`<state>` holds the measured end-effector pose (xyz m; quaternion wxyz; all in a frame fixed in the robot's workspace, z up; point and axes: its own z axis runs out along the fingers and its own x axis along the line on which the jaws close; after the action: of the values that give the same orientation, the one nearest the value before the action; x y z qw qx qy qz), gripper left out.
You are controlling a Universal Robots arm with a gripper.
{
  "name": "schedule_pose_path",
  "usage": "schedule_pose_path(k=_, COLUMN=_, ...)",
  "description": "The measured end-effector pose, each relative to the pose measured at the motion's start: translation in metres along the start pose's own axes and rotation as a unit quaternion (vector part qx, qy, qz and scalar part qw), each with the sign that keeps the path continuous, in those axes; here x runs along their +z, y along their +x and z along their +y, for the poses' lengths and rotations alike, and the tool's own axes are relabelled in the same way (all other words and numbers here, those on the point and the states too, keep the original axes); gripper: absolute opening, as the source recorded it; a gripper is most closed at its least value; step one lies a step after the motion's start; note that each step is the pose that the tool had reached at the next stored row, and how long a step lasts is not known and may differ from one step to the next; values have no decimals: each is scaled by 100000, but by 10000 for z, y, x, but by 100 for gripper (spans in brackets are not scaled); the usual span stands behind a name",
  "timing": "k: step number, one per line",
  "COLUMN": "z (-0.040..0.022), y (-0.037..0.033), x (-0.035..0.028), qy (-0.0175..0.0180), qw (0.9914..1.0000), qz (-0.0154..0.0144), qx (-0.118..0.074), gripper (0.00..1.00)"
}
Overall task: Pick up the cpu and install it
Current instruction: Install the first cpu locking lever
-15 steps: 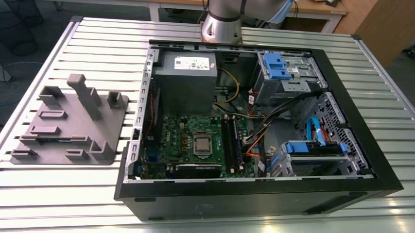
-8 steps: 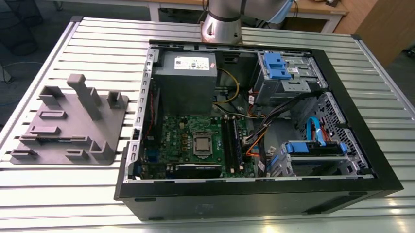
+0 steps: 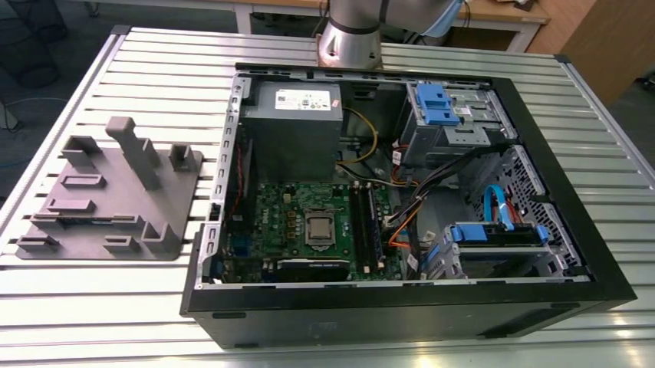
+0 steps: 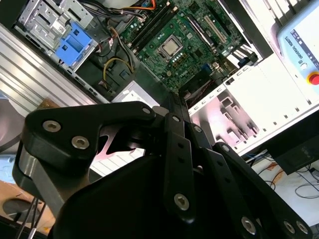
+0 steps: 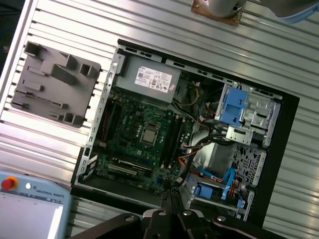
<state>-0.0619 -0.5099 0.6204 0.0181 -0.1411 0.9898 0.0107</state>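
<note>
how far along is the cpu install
Looks done: the cpu already sits in its socket on the green motherboard, also seen in both wrist views. In hand: nothing visible; the gripper hangs high above the open case. Left: nothing the pictures show.

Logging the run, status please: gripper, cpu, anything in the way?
Gripper shut, empty, high above case. Cpu seated on the motherboard. Nothing over it.
</note>
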Motion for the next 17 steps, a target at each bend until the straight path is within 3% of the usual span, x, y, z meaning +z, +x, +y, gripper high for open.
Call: schedule_pose_path(k=17, z=-5, y=12, x=310, qy=-3, qw=100000, qz=0, qx=0, gripper=11)
